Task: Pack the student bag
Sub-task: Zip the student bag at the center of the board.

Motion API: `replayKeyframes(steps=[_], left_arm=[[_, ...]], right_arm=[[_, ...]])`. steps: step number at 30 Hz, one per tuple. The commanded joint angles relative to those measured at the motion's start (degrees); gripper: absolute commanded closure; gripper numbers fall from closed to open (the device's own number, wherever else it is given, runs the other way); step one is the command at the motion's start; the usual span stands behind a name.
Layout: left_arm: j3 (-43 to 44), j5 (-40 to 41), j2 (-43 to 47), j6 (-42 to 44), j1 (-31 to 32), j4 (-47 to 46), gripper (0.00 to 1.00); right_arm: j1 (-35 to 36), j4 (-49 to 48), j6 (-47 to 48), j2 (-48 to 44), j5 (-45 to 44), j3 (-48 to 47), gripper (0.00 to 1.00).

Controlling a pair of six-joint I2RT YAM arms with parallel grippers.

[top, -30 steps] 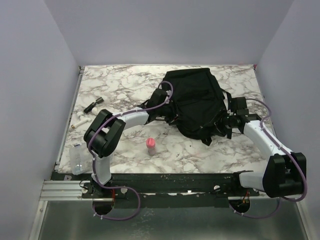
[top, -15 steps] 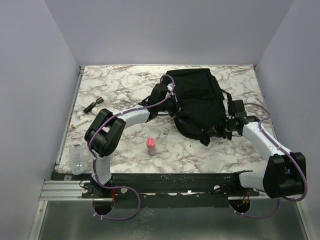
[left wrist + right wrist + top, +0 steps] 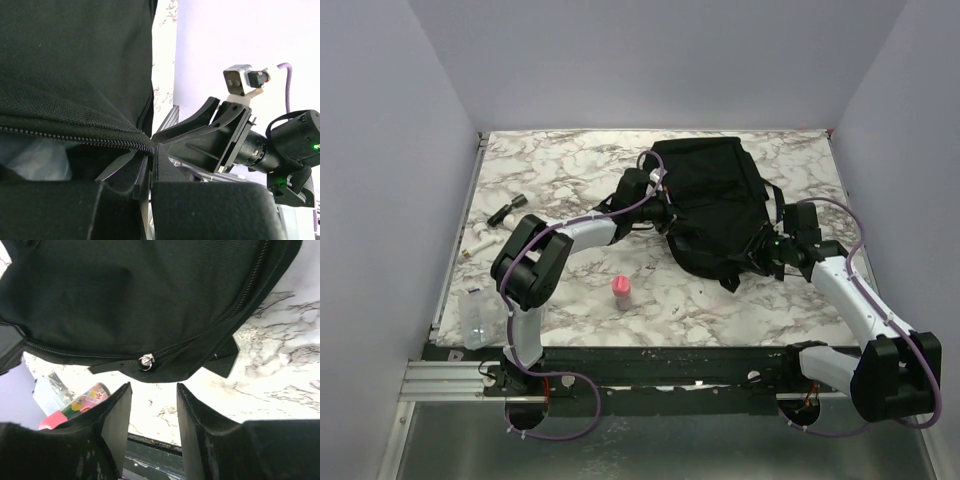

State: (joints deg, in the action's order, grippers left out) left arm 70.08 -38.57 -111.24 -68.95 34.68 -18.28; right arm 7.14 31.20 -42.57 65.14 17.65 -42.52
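Note:
The student bag [image 3: 715, 200], a large black fabric backpack, lies at the middle right of the marble table. My left gripper [image 3: 663, 212] is at the bag's left edge. In the left wrist view my left gripper [image 3: 150, 167] is shut on the fabric by the end of the bag's zip [image 3: 75, 136], and the pocket gapes below the zip. My right gripper [image 3: 767, 250] is at the bag's near right edge. In the right wrist view my right gripper [image 3: 152, 400] is open and empty, just short of the metal zip pull [image 3: 146, 361] on the bag [image 3: 125, 295].
A pink bottle [image 3: 622, 291] stands on the table in front of the bag and also shows in the right wrist view [image 3: 82, 404]. A small black item [image 3: 506, 211], a white item [image 3: 477, 243] and a clear plastic box [image 3: 475, 317] lie along the left edge.
My left gripper has moved a little up and away with the bag's edge. My right gripper has barely moved and its forearm has swung.

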Motion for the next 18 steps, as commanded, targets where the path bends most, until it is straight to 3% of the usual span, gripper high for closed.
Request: replayKeyframes(steps=[1,6,12,18], left_arm=[[-2.0,-4.0,0.5,1.8,0.0,-2.4,0.96],[-1.9,-5.9,-0.7,3.2,0.0,-2.4,0.92],[-1.6,-6.5,-1.4,6.2,-0.5,-1.5,0.82],[3.8,-5.9,-3.2,13.7,-0.6,7.3,0.77]], right_arm=[[0.2,-3.6,-9.3,0.3,2.8,2.3,0.54],[-0.7,-5.5,-16.6,-3.0,-3.1,3.5,0.39],[-4.7,-8.5,-22.3,-1.5,0.3,5.4,0.33],[-6.2,-9.4,-24.3,1.1,0.1,6.3,0.33]])
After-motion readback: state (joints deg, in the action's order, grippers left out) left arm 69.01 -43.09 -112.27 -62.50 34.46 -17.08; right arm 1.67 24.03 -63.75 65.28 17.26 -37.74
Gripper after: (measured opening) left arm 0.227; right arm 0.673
